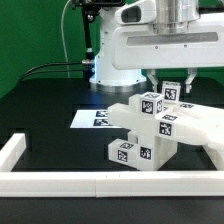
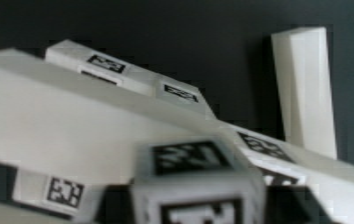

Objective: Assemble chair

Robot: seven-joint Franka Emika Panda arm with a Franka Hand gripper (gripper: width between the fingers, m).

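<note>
The partly built chair (image 1: 150,128) is a cluster of white blocky parts with black-and-white tags, lying in the middle of the dark table. My gripper (image 1: 170,97) hangs over its upper right end. A small white tagged block (image 1: 170,89) stands between the fingers. In the wrist view that block (image 2: 200,192) fills the gap between the two dark fingers (image 2: 121,205), which are closing on its sides. Beyond it the chair's broad white slab (image 2: 85,115) runs slantwise, with several tags along its edge.
A long white border rail (image 1: 100,184) runs along the table's front and up the exterior view's left side (image 1: 12,150). The marker board (image 1: 92,118) lies flat behind the chair. The arm's white base (image 1: 118,62) stands at the back. A long white bar (image 2: 302,85) shows in the wrist view.
</note>
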